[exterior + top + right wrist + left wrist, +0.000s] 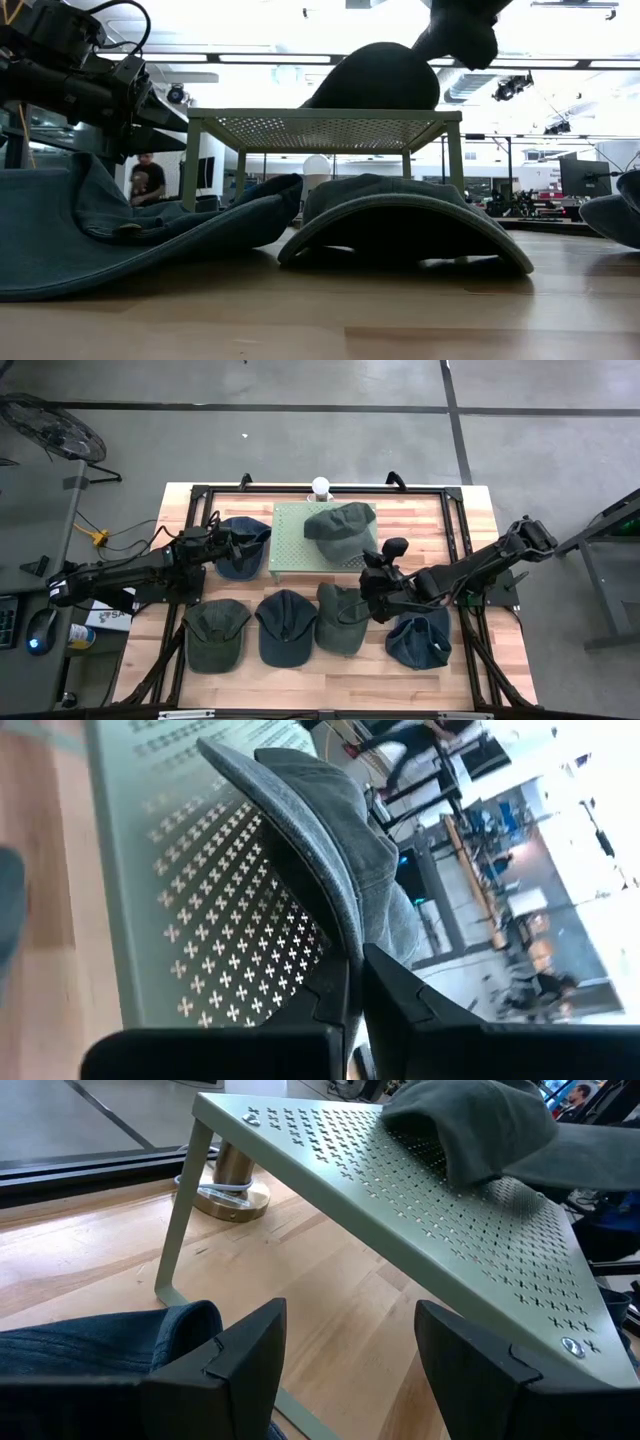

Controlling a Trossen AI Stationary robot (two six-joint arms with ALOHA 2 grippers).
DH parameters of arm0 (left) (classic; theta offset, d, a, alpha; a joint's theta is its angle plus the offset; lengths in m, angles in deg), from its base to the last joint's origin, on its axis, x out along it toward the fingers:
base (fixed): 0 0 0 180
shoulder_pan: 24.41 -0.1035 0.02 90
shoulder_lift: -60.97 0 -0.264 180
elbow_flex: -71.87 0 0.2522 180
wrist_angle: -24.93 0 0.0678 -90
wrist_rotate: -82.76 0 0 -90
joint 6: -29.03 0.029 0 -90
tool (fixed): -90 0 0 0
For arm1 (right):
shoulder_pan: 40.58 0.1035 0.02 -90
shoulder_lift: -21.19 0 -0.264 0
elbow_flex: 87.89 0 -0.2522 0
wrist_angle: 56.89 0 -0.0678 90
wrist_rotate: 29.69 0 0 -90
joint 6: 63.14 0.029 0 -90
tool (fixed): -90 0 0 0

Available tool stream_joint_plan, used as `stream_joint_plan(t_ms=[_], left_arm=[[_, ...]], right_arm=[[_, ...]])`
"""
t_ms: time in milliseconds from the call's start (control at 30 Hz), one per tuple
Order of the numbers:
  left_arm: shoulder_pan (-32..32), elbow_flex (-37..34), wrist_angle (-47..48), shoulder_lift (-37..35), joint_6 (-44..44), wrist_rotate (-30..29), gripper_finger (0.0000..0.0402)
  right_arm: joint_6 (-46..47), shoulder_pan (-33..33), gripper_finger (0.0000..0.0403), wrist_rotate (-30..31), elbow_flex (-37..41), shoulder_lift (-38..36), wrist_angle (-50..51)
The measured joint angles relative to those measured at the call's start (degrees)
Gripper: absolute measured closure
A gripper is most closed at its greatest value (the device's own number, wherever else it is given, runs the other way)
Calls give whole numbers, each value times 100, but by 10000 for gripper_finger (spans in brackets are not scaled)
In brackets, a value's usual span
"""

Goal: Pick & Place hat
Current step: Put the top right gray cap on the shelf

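1. Green-grey hat (341, 526) sat on the perforated green stand (290, 545) at the back middle of the wooden table (470, 540), toward the stand's right side.
2. Right gripper (375, 565) was at the stand's right front corner, fingers clenched on that hat's brim (330, 890).
3. Left gripper (232, 543) hung at the stand's left edge, over a blue cap (243, 550); jaws apart, grasping nothing.
4. Four more caps lay in a row along the front: dark green (214, 634), blue (285, 626), olive (339, 618), blue (418, 639).
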Motion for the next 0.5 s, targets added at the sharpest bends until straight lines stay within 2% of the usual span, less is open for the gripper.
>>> stream_joint_plan(t_ms=[200, 500], left_arm=[[-1, 0, 0, 0, 0, 2, 184], [0, 0, 0, -1, 0, 1, 184]], right_arm=[[753, -53, 393, 165, 0, 0, 366], [1064, -62, 393, 102, 0, 0, 709]])
